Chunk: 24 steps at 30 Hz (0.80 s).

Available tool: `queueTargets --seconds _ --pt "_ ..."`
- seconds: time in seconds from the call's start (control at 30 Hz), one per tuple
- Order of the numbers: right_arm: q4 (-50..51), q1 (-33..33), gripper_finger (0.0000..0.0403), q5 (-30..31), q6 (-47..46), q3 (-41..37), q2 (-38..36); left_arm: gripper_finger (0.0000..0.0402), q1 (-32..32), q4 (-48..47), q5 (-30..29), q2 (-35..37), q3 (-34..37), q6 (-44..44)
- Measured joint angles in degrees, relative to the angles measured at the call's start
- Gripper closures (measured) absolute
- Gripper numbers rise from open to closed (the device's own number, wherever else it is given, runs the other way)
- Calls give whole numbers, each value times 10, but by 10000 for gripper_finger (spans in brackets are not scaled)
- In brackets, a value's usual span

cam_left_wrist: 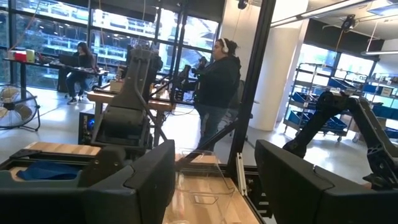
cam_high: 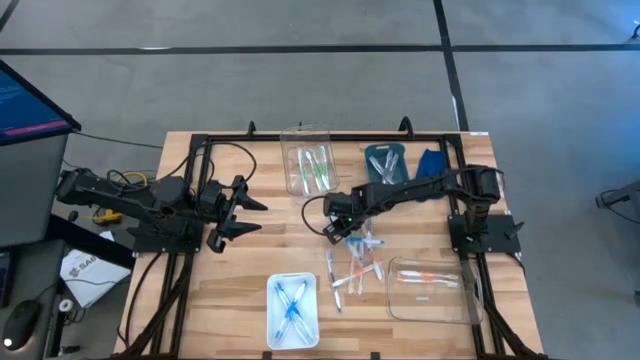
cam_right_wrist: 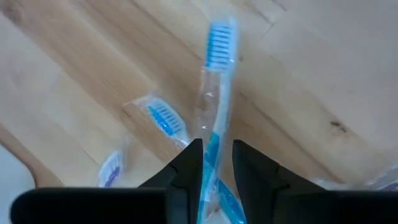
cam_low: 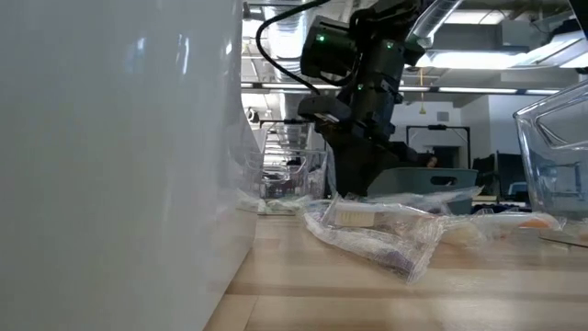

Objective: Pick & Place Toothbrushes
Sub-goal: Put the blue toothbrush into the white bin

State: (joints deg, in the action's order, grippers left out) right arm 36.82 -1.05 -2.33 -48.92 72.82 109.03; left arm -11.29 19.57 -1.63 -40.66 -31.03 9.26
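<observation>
A: Gripping a blue toothbrush (cam_right_wrist: 214,134), is it? In the right wrist view, lower middle of the frame, the right gripper (cam_right_wrist: 216,163) has its two dark fingers still apart on either side of the wrapped handle, the blue bristle head pointing to the top of the frame.

B: Not yet, the fingers are still open. The wrapper is slick plastic, and I'd judge the brush could slide out or swing when lifted. A second wrapped brush (cam_right_wrist: 163,118) lies just beside it and might get dragged along.

A: And the arm's pose?

B: In the high view the right arm reaches from its base at right of centre across to mid-frame, gripper tipped down onto the loose pile of toothbrushes (cam_high: 355,270) on the wooden table (cam_high: 230,300). Lower in that frame sit a white tray (cam_high: 292,310) holding blue brushes and a clear bin (cam_high: 430,288) with an orange-pink one.

A: Farther up?

B: A clear tray (cam_high: 308,165) with green brushes at upper centre, a dark tray (cam_high: 385,162) and blue cloth (cam_high: 432,160) to its right. The left gripper (cam_high: 235,210) waits at centre left, fingers spread wide and empty.
</observation>
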Motion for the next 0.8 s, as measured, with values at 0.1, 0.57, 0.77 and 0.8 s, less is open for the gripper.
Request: queueTargets --seconds 0.1,0.57,0.77,0.8 --pt "0 -3 320 0 7 0 0 183 0 0 0 0 0 0" --pt "2 -2 224 -3 -6 0 0 183 0 0 0 0 0 0" --pt "-2 -8 202 -2 -6 -1 24 183 0 0 0 0 0 0" --pt "-4 -9 202 -5 -5 -1 31 183 0 0 0 0 0 0"
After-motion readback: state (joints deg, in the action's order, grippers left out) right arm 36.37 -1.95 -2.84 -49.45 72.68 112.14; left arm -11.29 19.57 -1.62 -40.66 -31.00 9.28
